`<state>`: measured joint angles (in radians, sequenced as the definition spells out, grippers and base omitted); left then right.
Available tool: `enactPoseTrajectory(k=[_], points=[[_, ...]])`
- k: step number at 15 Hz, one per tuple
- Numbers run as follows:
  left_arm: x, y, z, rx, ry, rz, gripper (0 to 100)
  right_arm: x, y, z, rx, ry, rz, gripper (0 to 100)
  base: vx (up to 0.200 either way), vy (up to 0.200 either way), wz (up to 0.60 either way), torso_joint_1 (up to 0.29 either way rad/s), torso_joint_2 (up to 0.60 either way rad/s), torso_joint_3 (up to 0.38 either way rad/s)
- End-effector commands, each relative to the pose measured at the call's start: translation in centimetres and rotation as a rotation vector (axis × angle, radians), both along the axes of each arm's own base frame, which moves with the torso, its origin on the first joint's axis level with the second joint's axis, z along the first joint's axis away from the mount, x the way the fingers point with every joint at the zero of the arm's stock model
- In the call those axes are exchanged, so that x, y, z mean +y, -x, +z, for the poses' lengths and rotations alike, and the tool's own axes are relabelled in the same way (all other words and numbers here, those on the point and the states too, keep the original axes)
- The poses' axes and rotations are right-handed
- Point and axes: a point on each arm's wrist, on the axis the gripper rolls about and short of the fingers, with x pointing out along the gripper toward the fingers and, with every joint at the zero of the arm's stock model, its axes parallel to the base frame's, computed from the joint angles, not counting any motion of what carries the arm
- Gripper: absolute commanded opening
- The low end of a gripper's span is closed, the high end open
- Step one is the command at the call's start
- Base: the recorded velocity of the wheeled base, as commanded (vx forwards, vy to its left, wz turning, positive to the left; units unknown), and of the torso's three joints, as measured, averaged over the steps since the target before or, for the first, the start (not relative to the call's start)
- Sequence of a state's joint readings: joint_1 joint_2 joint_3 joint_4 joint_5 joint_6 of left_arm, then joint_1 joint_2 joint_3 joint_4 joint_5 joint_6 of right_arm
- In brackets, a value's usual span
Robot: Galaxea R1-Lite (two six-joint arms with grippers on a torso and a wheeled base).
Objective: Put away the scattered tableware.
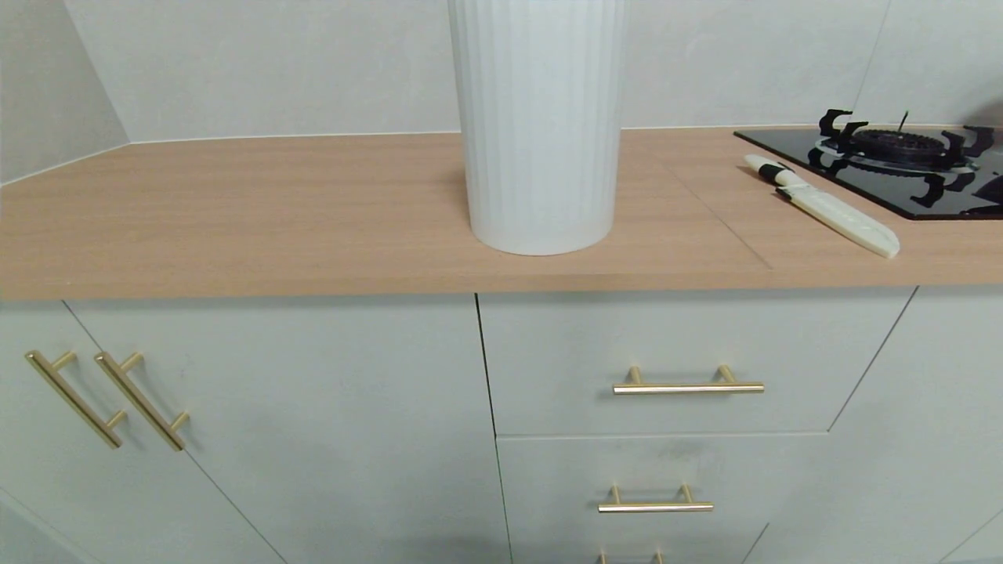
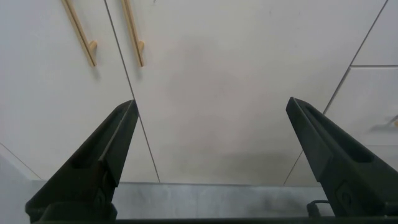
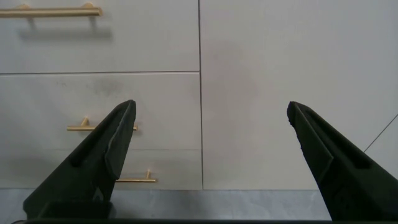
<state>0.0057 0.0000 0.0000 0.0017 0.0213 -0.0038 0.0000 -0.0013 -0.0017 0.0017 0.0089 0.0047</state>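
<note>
A knife [image 1: 823,206] lies on the counter [image 1: 235,219], right of a white tub [image 1: 541,125]. The left gripper [image 2: 211,102] and right gripper [image 3: 211,104] gape wide, empty.

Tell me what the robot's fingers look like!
The left gripper and the right gripper look the same. Each has two fingers that are dark grey, almost black, plain and matte. They are shaped like wedges, wide at the base and narrowing to a pointed tip.

Matte dark grey jaws, long tapered wedges
</note>
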Motion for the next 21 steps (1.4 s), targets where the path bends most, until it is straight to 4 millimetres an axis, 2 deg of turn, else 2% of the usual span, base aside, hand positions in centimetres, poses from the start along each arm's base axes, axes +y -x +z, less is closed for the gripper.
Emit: enactPoseTrajectory(k=[1, 5, 9, 21], points=[[0.0, 0.0, 0.0, 0.0, -0.001, 0.001, 100, 0.0, -0.01, 0.0, 0.001, 0.002, 0.0, 100, 0.0, 0.0, 0.0, 0.0, 0.0, 0.0], [0.0, 0.0, 0.0, 0.0, 0.001, 0.001, 100, 0.0, -0.01, 0.0, 0.001, 0.0, 0.0, 100, 0.0, 0.0, 0.0, 0.066, -0.23, -0.239], [0.0, 0.0, 0.0, 0.0, -0.001, 0.001, 100, 0.0, -0.01, 0.0, 0.001, 0.002, 0.0, 100, 0.0, 0.0, 0.0, 0.121, -0.5, -0.311], [0.0, 0.0, 0.0, 0.0, 0.001, 0.001, 100, 0.0, -0.01, 0.0, 0.001, 0.0, 0.0, 100, 0.0, 0.0, 0.0, 0.187, -0.48, -0.292]])
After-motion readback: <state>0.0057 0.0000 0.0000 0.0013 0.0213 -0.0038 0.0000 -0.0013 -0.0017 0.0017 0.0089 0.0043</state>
